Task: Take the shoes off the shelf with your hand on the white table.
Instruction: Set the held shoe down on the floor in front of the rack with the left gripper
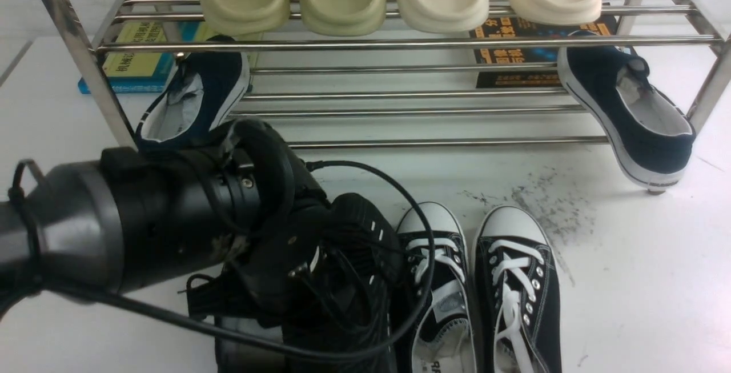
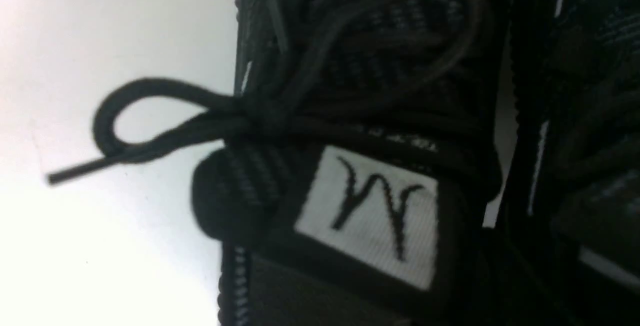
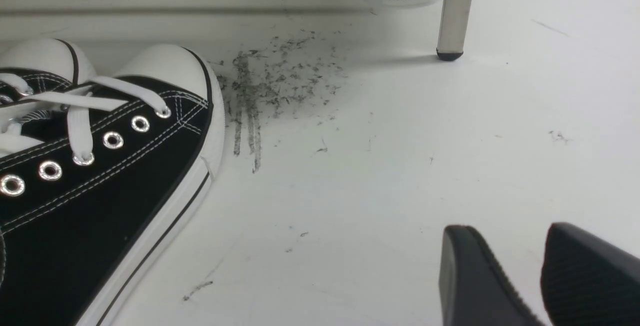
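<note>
Grey-and-black left arm (image 1: 85, 230) fills the near left of the front view, reaching right and down to the left gripper (image 1: 302, 276), which sits on top of the shoes (image 1: 365, 236). Its jaws are lost against the black knit; they are closed to almost nothing, and whether they pinch any part of a shoe cannot be told. Both shoes stand side by side on the white worktop (image 1: 628, 281), off the shelf (image 1: 400, 44) behind them, just beside a pair of black canvas sneakers (image 1: 514, 287) on their right. From the left wrist, a tied lace (image 2: 150, 116) and a white tongue label (image 2: 370, 211) fill the view, so the gripper is directly over the lacing. Judging by the knit uppers, the shoes should be light, soft and yielding, not slippery; the heel collar or tongue looks the firmest hold. Far right, the right gripper (image 3: 542, 276) hangs low over bare worktop, jaws slightly parted, empty
</note>
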You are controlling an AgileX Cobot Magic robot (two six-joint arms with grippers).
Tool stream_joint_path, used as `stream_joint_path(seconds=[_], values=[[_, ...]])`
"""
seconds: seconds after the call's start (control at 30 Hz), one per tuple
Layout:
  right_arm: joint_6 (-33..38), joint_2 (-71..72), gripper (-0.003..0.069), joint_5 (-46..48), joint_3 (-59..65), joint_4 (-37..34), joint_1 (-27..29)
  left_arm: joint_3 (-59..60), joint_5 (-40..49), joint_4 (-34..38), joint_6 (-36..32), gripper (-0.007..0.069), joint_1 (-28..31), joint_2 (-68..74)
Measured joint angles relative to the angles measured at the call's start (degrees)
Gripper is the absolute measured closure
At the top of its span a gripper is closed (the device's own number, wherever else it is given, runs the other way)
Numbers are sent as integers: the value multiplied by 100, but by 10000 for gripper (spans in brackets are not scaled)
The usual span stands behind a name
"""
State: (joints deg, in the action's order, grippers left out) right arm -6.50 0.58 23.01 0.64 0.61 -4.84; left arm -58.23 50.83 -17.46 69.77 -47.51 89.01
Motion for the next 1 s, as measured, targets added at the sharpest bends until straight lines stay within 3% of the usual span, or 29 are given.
stream_joint_path(seconds=[0.33, 0.47, 0.63, 0.83, 1.0], values=[[0, 0, 421, 0, 0, 0, 0, 22, 706, -775, 261, 613, -21, -420], [0, 0, 421, 0, 0, 0, 0, 50, 514, -880, 309, 613, -21, -530], [0, 0, 421, 0, 0, 0, 0, 189, -401, -633, 353, 613, -21, -535], [0, 0, 421, 0, 0, 0, 0, 199, -548, -276, 277, 613, -21, -384], [0, 0, 421, 0, 0, 0, 0, 199, -533, 215, -239, 601, -21, -222]])
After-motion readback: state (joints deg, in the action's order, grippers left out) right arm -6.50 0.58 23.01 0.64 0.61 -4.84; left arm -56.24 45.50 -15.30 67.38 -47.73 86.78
